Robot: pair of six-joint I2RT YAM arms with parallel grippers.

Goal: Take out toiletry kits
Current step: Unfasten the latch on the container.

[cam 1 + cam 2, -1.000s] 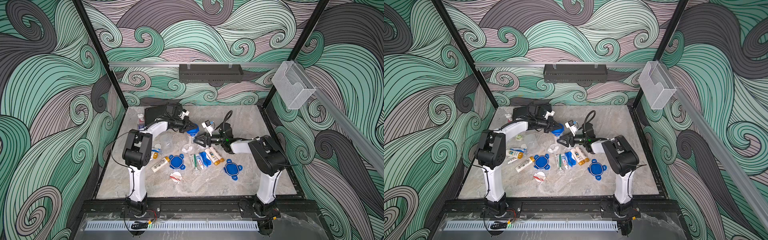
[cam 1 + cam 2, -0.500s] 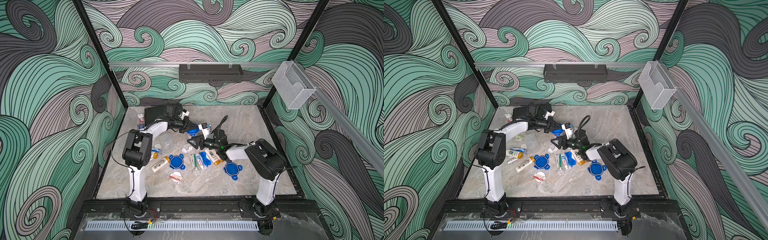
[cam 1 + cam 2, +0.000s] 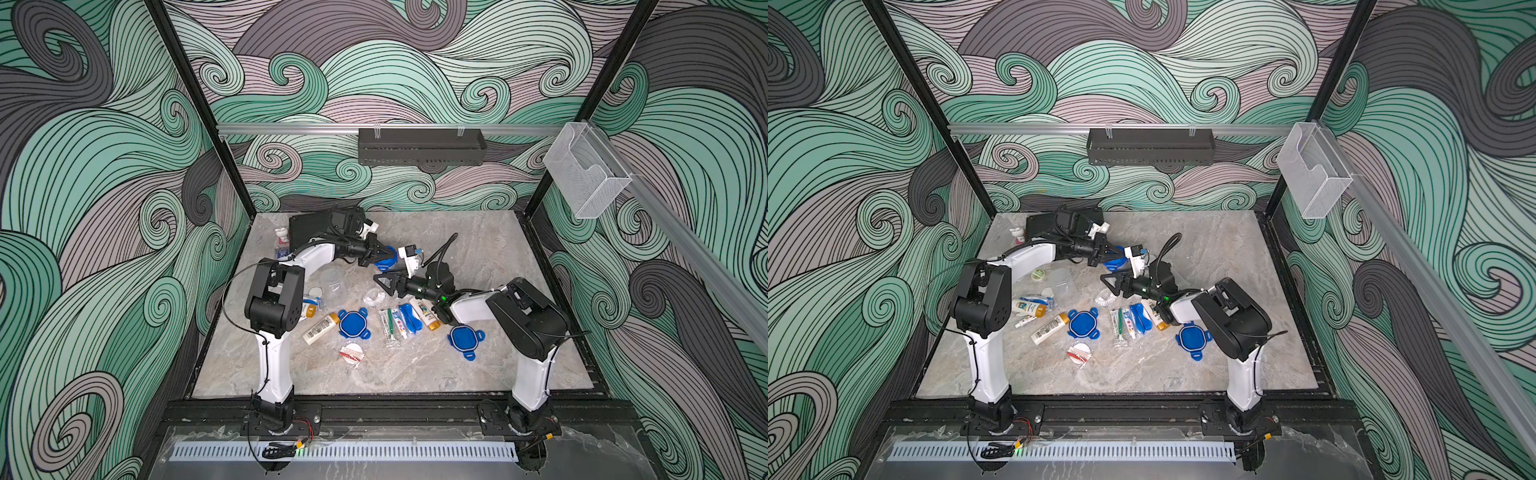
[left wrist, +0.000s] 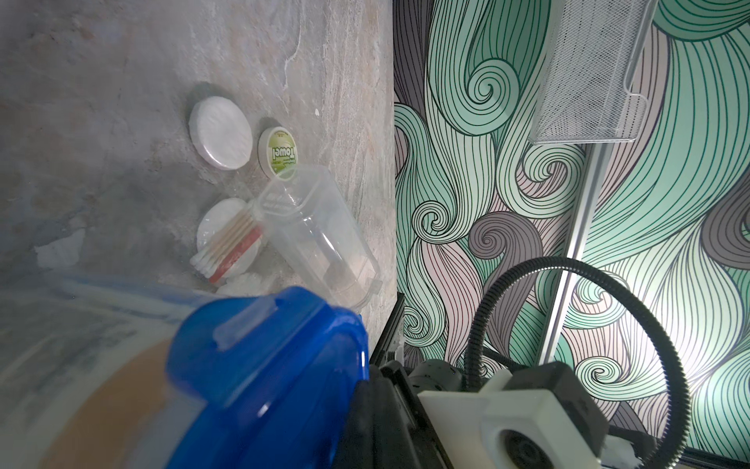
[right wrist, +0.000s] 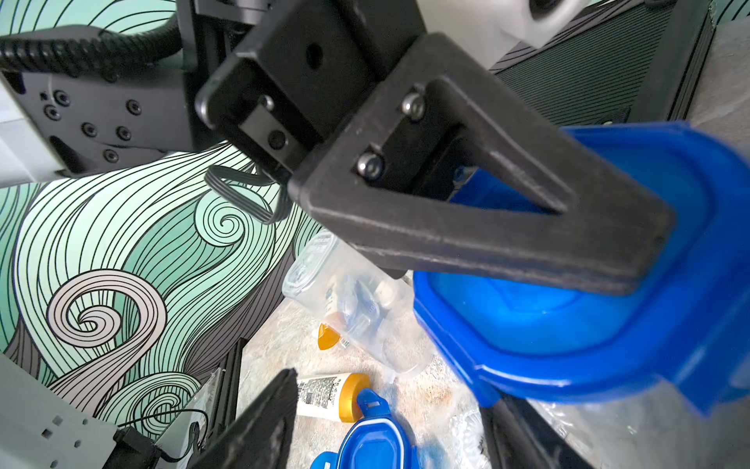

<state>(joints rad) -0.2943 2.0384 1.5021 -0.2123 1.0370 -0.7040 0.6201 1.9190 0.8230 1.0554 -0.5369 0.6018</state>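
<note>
Top views: my left end effector (image 3: pixel 379 254) is pinched narrow on the rim of the blue-lidded tub (image 3: pixel 385 264), near the black case (image 3: pixel 309 227). Right end effector (image 3: pixel 380 286) stands wide, nothing in it, close by that tub. Kit bits lie out on the desk (image 3: pixel 478 374), mostly betw. the arms. Count:
- 2 loose lids: blue lid (image 3: pixel 353 323) and 2nd blue lid (image 3: pixel 465 337)
- 3 white bottles (image 3: pixel 1048 329) w/ orange caps
- 1 wrapped green toothbrush (image 3: pixel 390 326)
- 1 toothpaste tube (image 3: pixel 400 324)
- 1 blue pouch (image 3: pixel 409 318)
- 1 round packet (image 3: pixel 352 352)
- 1 empty clear tub (image 3: pixel 332 282) on its side

Left wrist: the held tub's lid fills the foreground. Beyond it:
- 2 white round pads (image 4: pixel 221 134)
- 1 green towel disc (image 4: pixel 280 152)
- 1 cotton swab bundle (image 4: pixel 229 251) across the 2nd pad
- 1 open clear tub (image 4: pixel 320 239) lying down, poss. the same one as above, can't tell

Right wrist: one finger (image 5: pixel 487 211) of the left end effector presses on the lid. My own fingers are spread wide at the frame edge. Also in view: 2 orange caps, 1 loose blue lid.
</note>
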